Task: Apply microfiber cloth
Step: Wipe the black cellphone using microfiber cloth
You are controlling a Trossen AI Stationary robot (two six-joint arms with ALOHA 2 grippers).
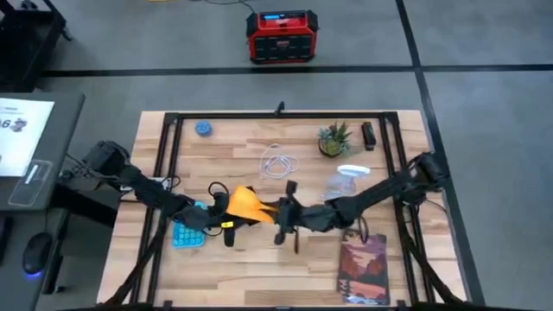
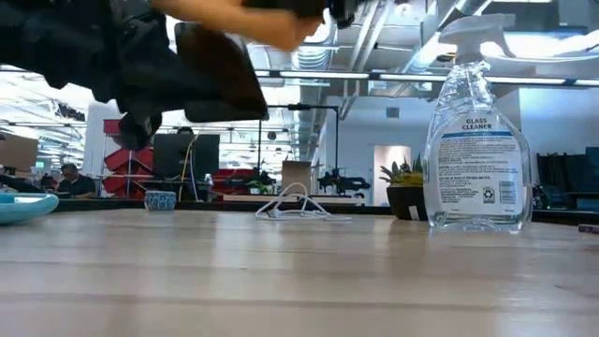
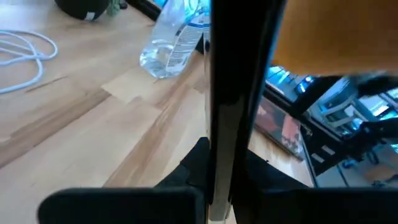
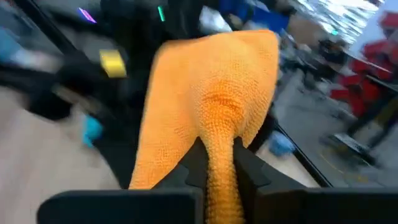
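**A:** Microfiber cloth first: where is it, and what does it look like?

**B:** Orange-yellow, a soft knobbly weave, no print. It hangs in the air above the middle of the table, bunched into a narrow fold where it is pinched and spreading wider beyond that.

**A:** Take the spray bottle as the landmark and go left to right.

**B:** Far to the left of the bottle, the blue calculator lies on the wood, partly under the left arm. The left gripper is just beside the calculator, clamped on a black smartphone held edge-up. The cloth is next, touching the phone's upper part, still well left of the bottle. The right gripper follows, fingers closed tight on the cloth's bunched end.

**A:** And nearer the bottle?

**B:** A white cable lies coiled just left of it. A small potted plant stands behind the bottle, with a small dark object beside the plant that I can't identify. A dark reddish book lies in front of the bottle, toward the table's front edge.

**A:** The bottle itself?

**B:** Clear, labelled glass cleaner, upright in the low view.
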